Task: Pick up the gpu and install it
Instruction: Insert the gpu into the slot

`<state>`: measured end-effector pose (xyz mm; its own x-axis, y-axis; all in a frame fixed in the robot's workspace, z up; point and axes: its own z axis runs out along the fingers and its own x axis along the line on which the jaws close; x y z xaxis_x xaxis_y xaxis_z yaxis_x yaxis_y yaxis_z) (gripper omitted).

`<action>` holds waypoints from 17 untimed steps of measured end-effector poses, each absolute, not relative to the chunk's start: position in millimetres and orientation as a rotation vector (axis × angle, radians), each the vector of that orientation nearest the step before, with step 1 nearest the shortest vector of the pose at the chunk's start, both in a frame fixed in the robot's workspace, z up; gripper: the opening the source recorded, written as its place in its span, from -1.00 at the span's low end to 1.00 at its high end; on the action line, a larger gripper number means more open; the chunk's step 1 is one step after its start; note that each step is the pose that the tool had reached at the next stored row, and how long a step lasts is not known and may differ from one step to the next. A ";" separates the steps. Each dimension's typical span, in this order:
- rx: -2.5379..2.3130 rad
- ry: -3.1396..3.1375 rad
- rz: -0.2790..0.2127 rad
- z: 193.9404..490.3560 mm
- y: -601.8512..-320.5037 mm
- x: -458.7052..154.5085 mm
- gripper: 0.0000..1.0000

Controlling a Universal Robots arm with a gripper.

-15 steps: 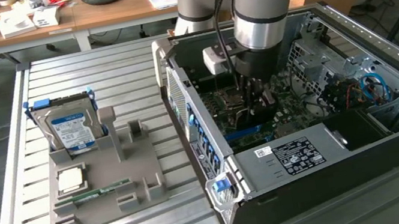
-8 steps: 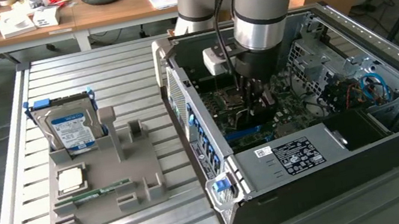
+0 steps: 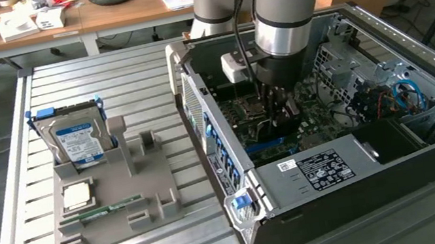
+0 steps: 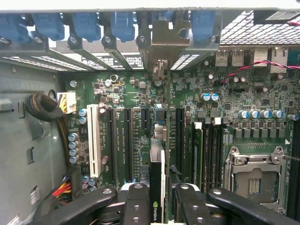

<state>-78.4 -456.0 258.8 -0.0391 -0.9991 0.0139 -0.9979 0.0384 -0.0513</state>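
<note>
The gpu is seen edge-on as a thin dark card standing upright over the motherboard. It runs between two black expansion slots, and its silvery bracket lies against the case's rear slot openings. My gripper is shut on the card's near end, one black finger on each side. In the exterior view the gripper reaches down inside the open computer case, and the arm hides the card. Whether the card sits fully in its slot I cannot tell.
Blue slot latches line the case rear. A white slot, a cable bundle and the CPU socket flank the card. Outside, a grey fixture holds a hard drive, a chip and a memory stick.
</note>
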 end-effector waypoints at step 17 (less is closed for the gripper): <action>-2.159 2.245 -0.073 255.0 -455.9 -78.9 -0.48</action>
<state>-78.9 -455.9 255.0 -0.0392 -0.9991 0.0137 -0.9979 0.0384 -0.0514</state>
